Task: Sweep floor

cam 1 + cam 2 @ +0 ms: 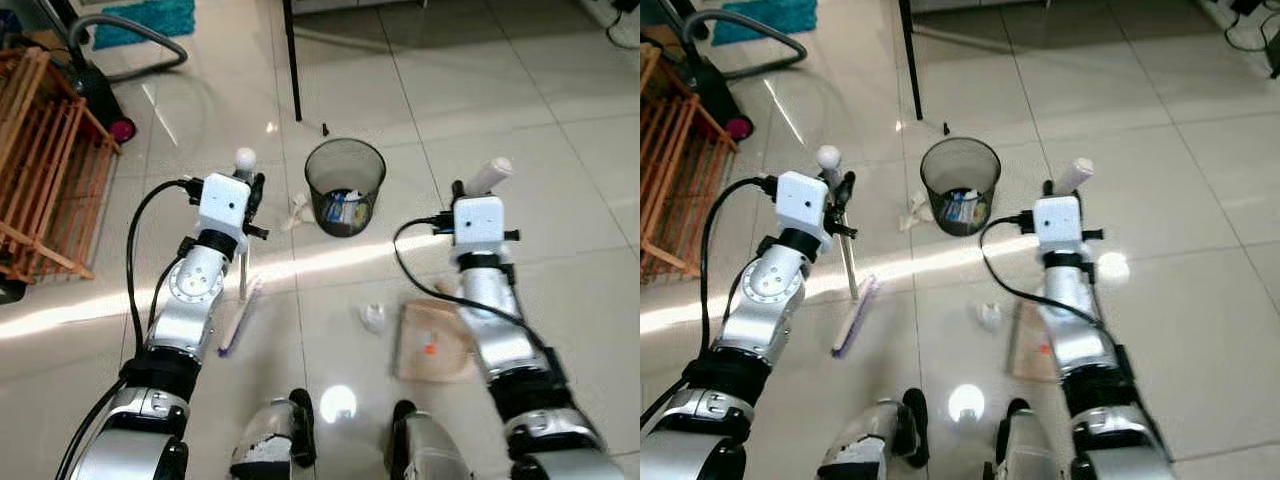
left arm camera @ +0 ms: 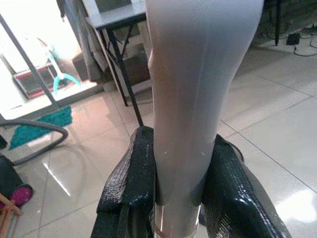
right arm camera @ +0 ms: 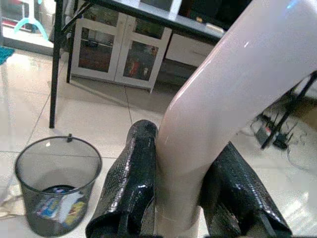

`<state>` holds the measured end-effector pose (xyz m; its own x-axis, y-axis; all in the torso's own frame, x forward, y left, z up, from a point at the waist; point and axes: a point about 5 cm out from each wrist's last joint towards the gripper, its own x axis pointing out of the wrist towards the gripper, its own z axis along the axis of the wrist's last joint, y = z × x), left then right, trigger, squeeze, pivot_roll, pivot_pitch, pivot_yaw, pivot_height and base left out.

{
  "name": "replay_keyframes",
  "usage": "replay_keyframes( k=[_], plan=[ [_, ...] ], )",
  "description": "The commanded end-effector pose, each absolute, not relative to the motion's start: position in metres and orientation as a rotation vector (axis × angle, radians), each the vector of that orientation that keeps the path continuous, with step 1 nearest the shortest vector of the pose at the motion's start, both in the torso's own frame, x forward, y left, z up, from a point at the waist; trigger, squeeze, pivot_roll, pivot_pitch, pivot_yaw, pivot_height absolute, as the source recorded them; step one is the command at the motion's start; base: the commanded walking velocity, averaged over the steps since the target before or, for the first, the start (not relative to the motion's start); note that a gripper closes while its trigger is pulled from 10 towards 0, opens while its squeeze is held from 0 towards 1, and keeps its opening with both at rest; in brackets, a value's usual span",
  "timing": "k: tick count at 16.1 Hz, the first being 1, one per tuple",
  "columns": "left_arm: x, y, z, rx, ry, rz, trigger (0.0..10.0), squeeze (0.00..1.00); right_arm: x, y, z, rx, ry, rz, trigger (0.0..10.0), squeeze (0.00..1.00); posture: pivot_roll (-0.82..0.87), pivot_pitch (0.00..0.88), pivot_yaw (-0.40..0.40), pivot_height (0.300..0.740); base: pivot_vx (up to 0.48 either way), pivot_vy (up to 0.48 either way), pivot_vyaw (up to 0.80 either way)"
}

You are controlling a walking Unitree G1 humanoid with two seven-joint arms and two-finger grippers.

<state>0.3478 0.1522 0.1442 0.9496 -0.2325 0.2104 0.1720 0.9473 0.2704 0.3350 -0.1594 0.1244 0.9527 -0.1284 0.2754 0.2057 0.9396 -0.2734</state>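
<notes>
Two hands grip tools over the tiled floor (image 1: 560, 140). The left hand (image 2: 173, 198) is pinched on the pale broom handle (image 2: 198, 99), with the purple broom head (image 1: 238, 320) resting on the floor beside the left arm. The right hand (image 3: 181, 198) is clamped on the dustpan handle (image 3: 228, 94); the brown dustpan (image 1: 432, 342) lies flat by crumpled paper (image 1: 372, 318). A mesh bin (image 1: 345, 185) with rubbish inside stands ahead, between the arms
</notes>
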Motion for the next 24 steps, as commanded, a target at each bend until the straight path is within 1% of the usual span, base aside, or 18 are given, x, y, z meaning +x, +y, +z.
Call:
replay_keyframes(
  k=[1,4,5,9,12,17,18,22,23,24],
  plan=[
    [0.348,0.151,0.145,0.259,-0.252,-0.216,10.0,0.0,0.332,-0.158,0.121,-0.273,-0.257,-0.188,10.0,0.0,0.14,0.31,0.093,0.74,0.0,0.0,0.0],
    [0.355,0.138,0.15,0.227,-0.264,-0.234,10.0,0.0,0.328,-0.134,0.116,-0.209,-0.249,-0.164,10.0,0.0,0.13,0.321,0.093,0.74,0.0,0.0,0.0],
    [0.356,0.13,0.15,0.238,-0.27,-0.277,10.0,0.0,0.328,-0.127,0.114,-0.214,-0.247,-0.148,10.0,0.0,0.13,0.32,0.093,0.74,0.0,0.0,0.0],
    [0.363,0.101,0.161,0.222,-0.297,-0.421,10.0,0.0,0.331,-0.117,0.111,-0.224,-0.237,-0.127,10.0,0.0,0.14,0.323,0.1,0.74,0.0,0.0,0.0],
    [0.367,0.084,0.165,0.213,-0.283,-0.511,10.0,0.0,0.333,-0.117,0.109,-0.218,-0.219,-0.14,10.0,0.0,0.14,0.307,0.112,0.74,0.0,0.0,0.0],
    [0.364,0.056,0.156,0.207,-0.217,-0.713,10.0,0.0,0.332,-0.119,0.103,-0.21,-0.199,-0.157,10.0,0.0,0.12,0.292,0.11,0.74,0.0,0.0,0.0],
    [0.362,0.048,0.153,0.163,-0.191,-0.757,10.0,0.0,0.331,-0.121,0.102,-0.198,-0.192,-0.163,10.0,0.0,0.12,0.292,0.11,0.74,0.0,0.0,0.0],
    [0.356,0.028,0.157,0.098,-0.24,-0.754,10.0,0.0,0.33,-0.125,0.1,-0.144,-0.181,-0.189,10.0,0.0,0.1,0.269,0.108,0.74,0.0,0.0,0.0],
    [0.354,0.019,0.162,0.066,-0.269,-0.773,10.0,0.0,0.329,-0.125,0.099,-0.137,-0.18,-0.185,10.0,0.0,0.09,0.27,0.106,0.74,0.0,0.0,0.0],
    [0.348,0.008,0.167,0.051,-0.295,-0.855,10.0,0.0,0.328,-0.125,0.097,-0.14,-0.175,-0.177,10.0,0.0,0.1,0.274,0.105,0.74,0.0,0.0,0.0]
  ],
)
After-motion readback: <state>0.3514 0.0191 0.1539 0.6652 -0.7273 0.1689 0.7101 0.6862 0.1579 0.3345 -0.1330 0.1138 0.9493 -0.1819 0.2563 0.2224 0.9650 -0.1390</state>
